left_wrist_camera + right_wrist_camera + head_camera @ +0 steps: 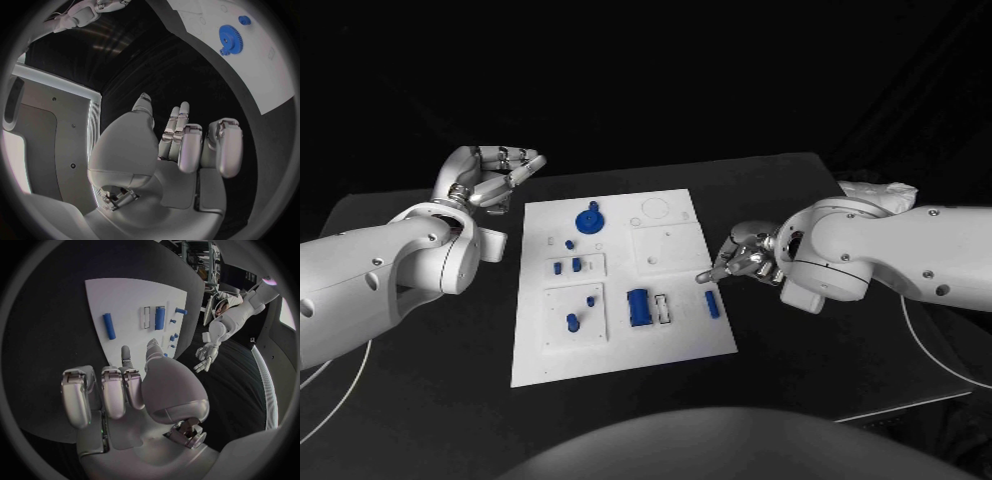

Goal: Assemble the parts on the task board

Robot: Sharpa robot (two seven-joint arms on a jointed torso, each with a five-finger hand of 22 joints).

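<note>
1. White task board [625, 345] lies mid-table, its near edge well back from the table's front.
2. Blue gear [590, 219] sits toward the far edge; blue bar [713, 304] hugs the right edge.
3. Right hand [747, 257] hovers just off that edge, fingers curled, holding nothing.
4. Left hand [495, 175] waits beyond the far-left corner, fingers apart, empty.

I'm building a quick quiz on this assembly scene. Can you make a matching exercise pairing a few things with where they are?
Things:
1. round blue gear
2. long blue bar
3. left silver hand
4. right silver hand

Places:
A. beside the white task board's right edge
B. beyond the board's far left corner
C. near the board's far edge
D. near the board's right edge

Pairs: 1-C, 2-D, 3-B, 4-A
</note>
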